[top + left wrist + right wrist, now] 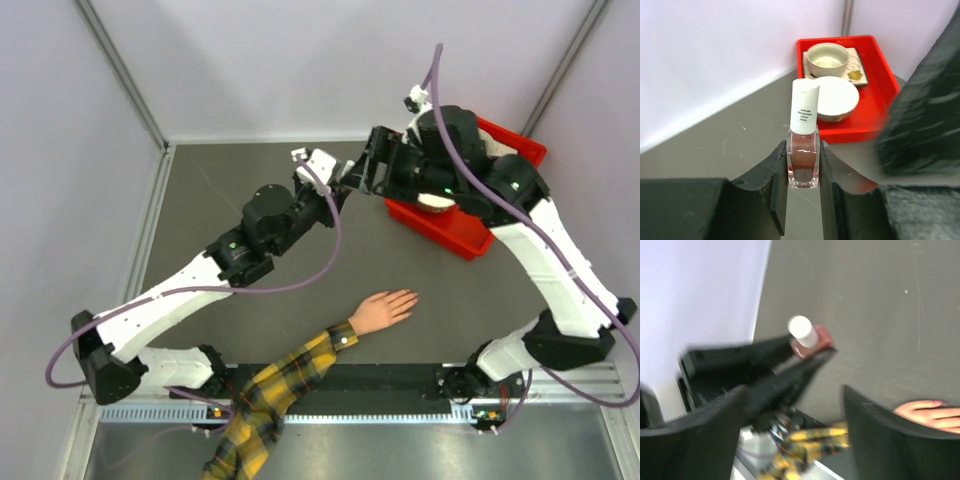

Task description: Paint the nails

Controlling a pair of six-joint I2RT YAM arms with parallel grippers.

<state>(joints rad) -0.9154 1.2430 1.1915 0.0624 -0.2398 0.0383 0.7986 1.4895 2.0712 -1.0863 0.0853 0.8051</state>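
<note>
The pale mannequin hand (385,310) lies flat on the dark table, in a yellow-and-dark plaid sleeve (290,385). Its nails at the fingertips (411,297) are too small to make out. My left gripper (342,193) is shut on a small dark-red nail-polish bottle (803,156) with a white cap (804,106), held upright above the table's far middle. My right gripper (362,168) is open and empty, right beside the bottle. In the blurred right wrist view the bottle (810,338) sits ahead of the open gripper (795,432), and the hand (930,413) lies low at the right.
A red tray (886,75) with a cup (827,59) and a white bowl (836,97) stands at the back right, partly under the right arm (470,175). Grey walls close the table's far and left sides.
</note>
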